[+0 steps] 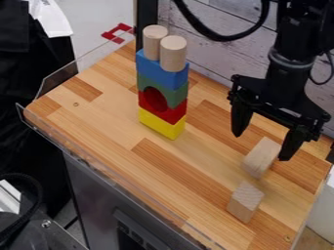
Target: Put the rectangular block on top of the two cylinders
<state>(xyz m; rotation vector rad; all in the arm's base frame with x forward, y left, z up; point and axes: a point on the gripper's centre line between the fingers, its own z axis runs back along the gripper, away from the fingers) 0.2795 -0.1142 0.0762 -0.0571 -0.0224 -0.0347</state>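
The black gripper point(262, 146) hangs open at the right of the table, its fingers wide apart. Between and just under the fingertips, as seen here, is a plain wooden rectangular block point(261, 157); whether it touches them I cannot tell. Two upright pale cylinders, one on the left point(155, 42) and one on the right point(173, 52), stand side by side on a blue block point(161, 69). Below the blue block are a green arch piece point(176, 93), a red piece point(171, 113) and a yellow block point(161, 123) at the base.
Another plain wooden block point(245, 201) lies nearer the front right of the wooden table point(111, 117). A clear guard runs along the table's left and front edges. A red piece point(117, 32) is at the far left corner, and a dark post rises behind the tower.
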